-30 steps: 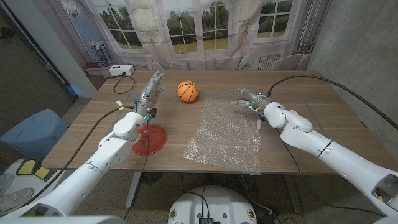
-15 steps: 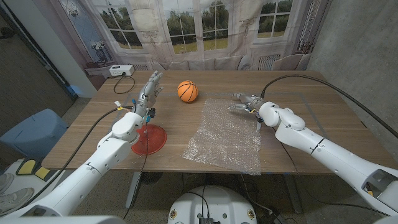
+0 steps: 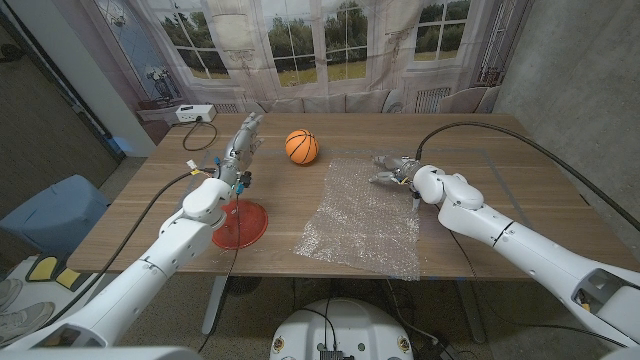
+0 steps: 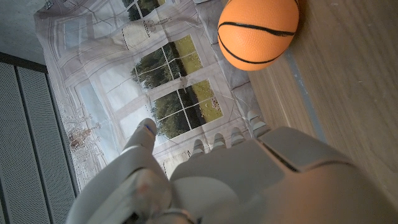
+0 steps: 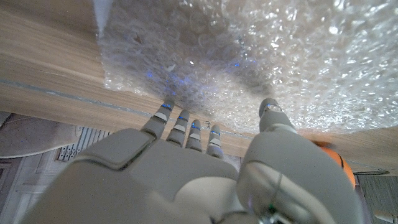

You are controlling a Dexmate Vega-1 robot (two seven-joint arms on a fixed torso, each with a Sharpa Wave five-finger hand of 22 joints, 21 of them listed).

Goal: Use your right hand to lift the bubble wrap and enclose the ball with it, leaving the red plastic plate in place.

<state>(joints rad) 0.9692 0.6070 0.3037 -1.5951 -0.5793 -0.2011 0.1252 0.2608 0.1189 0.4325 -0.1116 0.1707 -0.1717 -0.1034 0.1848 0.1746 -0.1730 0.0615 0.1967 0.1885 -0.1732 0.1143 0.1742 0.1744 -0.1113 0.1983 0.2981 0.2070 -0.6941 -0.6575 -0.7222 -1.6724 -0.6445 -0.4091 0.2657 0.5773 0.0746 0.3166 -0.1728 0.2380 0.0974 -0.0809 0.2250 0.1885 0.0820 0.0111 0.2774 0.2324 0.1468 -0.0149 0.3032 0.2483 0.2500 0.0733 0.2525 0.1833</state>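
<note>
1. Right robot hand (image 3: 392, 167): you are holding it over the far right corner of the bubble wrap (image 3: 365, 212), fingers spread and gripping nothing. In the right wrist view the fingertips (image 5: 185, 123) are reaching onto the sheet's edge (image 5: 261, 56); whether they are actually touching the film cannot be told.

2. Bubble wrap: it is lying flat on the bench (image 3: 510, 190), its long axis running from the far side toward the near edge, where its near end is overhanging slightly. From your right robot hand the bulk of the sheet is stretching toward the near edge and toward the bench's middle.

3. Ball (image 3: 301, 146): it is sitting on bare wood beyond the sheet's far left corner, near it but apart from it, toward the far edge. The relation you are working with: the ball is lying across the sheet's short far edge from your right robot hand, so a corner lifted here is probably needing to travel sideways along that far edge.

4. Left robot hand (image 3: 241, 143): you are keeping it raised, fingers extended and holding nothing, just beside the ball on the left. It is nearer the ball than the right robot hand, yet the task is assigning the wrapping to the right.

5. Red plastic plate (image 3: 240, 223): it is resting near the near left edge, well apart from the sheet, partly under the left forearm.
</note>
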